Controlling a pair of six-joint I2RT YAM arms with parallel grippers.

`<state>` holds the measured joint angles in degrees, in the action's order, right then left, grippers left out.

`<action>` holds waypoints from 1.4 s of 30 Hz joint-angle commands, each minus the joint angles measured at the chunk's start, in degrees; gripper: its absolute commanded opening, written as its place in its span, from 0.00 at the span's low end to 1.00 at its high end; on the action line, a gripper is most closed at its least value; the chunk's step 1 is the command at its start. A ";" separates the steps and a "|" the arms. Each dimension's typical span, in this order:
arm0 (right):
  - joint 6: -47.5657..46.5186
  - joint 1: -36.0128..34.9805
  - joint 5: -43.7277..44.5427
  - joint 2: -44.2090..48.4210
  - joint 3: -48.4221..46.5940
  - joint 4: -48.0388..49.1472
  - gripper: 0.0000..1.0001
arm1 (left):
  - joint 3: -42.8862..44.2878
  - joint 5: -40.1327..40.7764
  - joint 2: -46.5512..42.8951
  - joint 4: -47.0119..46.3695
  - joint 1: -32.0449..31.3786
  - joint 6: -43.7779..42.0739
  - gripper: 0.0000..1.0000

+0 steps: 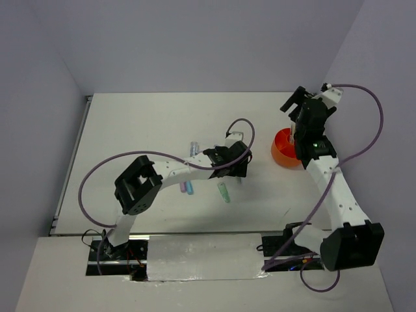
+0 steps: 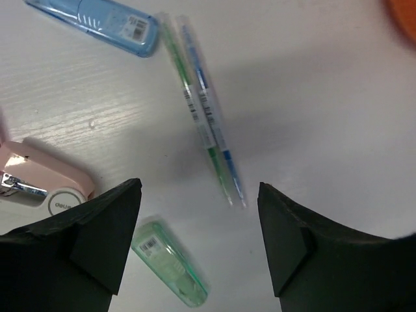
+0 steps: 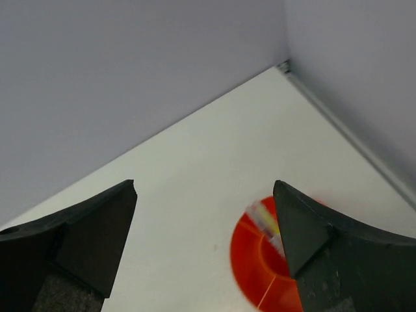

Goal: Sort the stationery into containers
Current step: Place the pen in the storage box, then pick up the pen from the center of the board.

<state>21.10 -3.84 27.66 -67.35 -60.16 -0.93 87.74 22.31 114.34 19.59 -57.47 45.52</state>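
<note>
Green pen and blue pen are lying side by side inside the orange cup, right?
Not quite. The green pen and the blue pen do lie side by side, but on the white table, not inside the orange cup. The left wrist view shows it: they lie below the open jaws of the left gripper.

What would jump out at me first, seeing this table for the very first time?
Probably the bright orange cup on the right of the white table, the loudest colour in sight. Then the left tool, open and hovering over two thin pens, green and blue, lying side by side, with a blue piece, a pink piece and a green piece scattered around them.
</note>
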 commanded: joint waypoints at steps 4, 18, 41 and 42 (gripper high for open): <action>3.85 -9.58 -8.32 16.93 8.08 -15.32 0.93 | 11.10 5.64 9.12 10.80 0.96 4.14 0.77; 6.14 -10.49 -18.42 30.96 15.16 -21.48 0.92 | 17.90 10.39 16.00 14.60 1.66 4.93 0.70; 7.90 -10.93 -25.81 30.97 17.62 -18.85 0.92 | 13.87 6.53 16.70 13.46 2.80 5.90 0.20; 8.08 -10.84 -26.08 30.88 17.80 -18.67 0.92 | 12.29 6.26 15.92 12.93 2.80 5.99 0.17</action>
<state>28.53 -14.28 3.51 -36.16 -43.13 -21.74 103.90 30.50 131.31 30.94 -55.16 51.20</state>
